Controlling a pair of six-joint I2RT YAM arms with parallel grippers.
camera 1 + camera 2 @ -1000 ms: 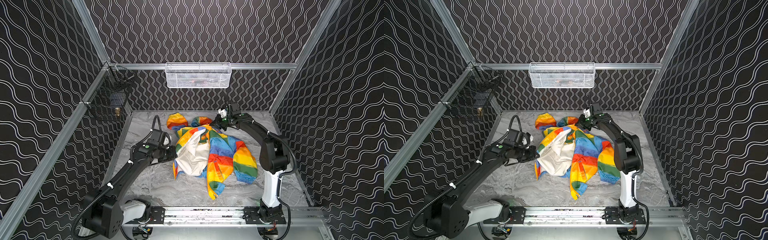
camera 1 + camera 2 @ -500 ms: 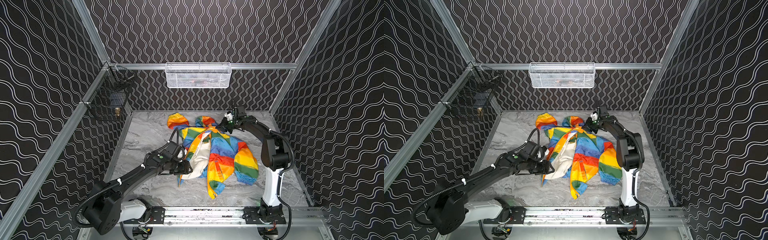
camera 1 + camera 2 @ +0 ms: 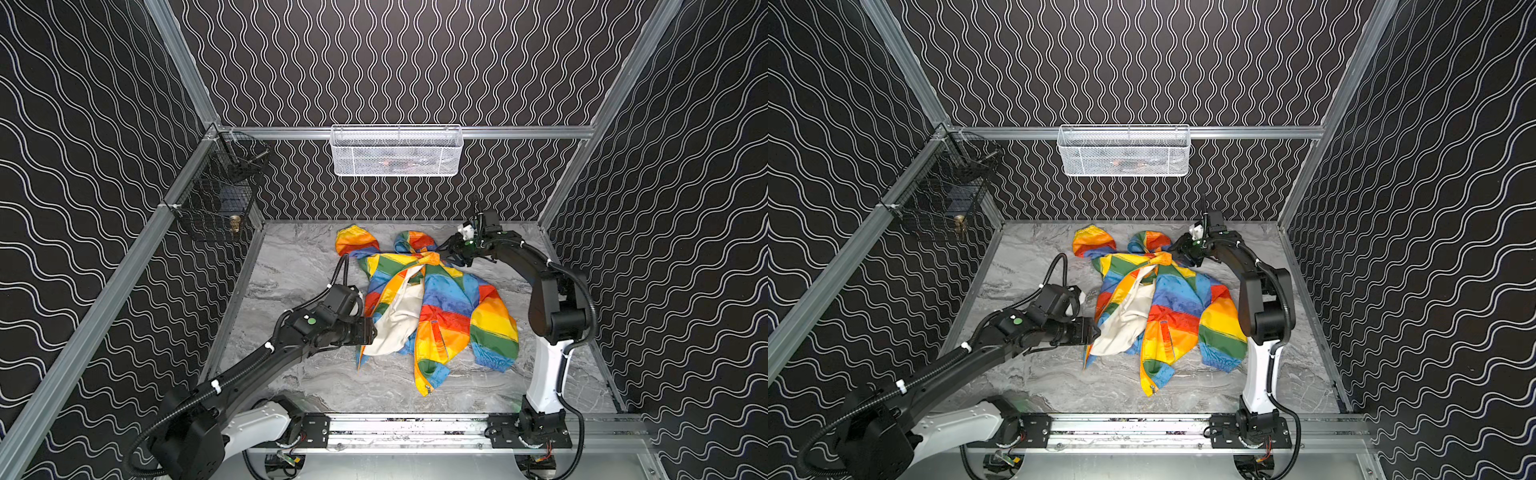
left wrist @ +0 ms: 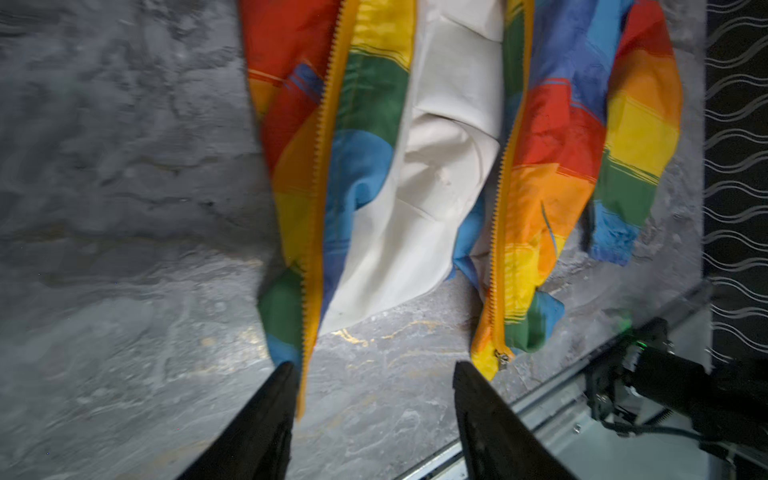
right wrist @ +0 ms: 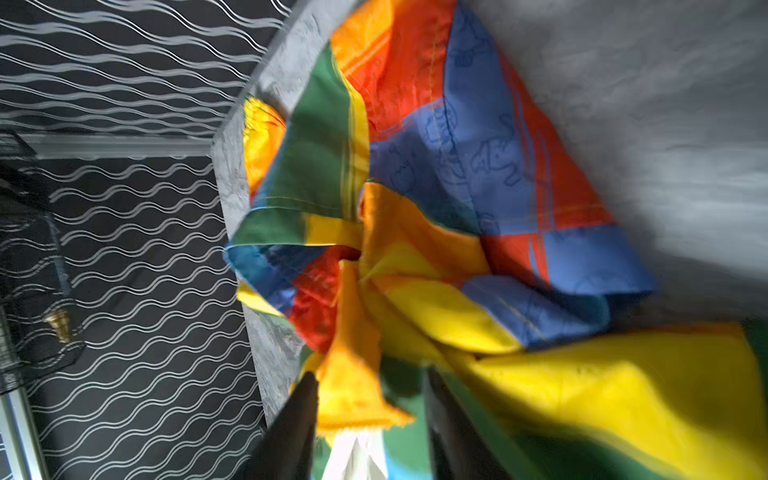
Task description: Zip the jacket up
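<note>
The rainbow-striped jacket (image 3: pixel 440 307) (image 3: pixel 1167 309) lies unzipped on the grey marbled floor, front up, with its white lining (image 4: pixel 440 166) showing between the two orange zipper bands (image 4: pixel 322 166). In both top views my left gripper (image 3: pixel 372 332) (image 3: pixel 1096 332) is at the jacket's left lower edge. In the left wrist view it (image 4: pixel 374 368) stands open, one band's end beside one finger and the zipper slider (image 4: pixel 501 358) just past the other. My right gripper (image 3: pixel 446 249) (image 3: pixel 1173 249) is at the collar, open (image 5: pixel 370 378), with the orange collar end (image 5: pixel 353 395) loose between its jaws.
A white mesh basket (image 3: pixel 397 151) hangs on the back rail. A black wire basket (image 3: pixel 216 199) is fixed to the left wall. Patterned walls close in three sides, and a metal rail (image 3: pixel 415 428) with both arm bases runs along the front.
Both grippers have opened. The left arm swung forward and right along the jacket's left front edge, pulling it closer to the other. The right gripper shifted slightly right at the collar.
</note>
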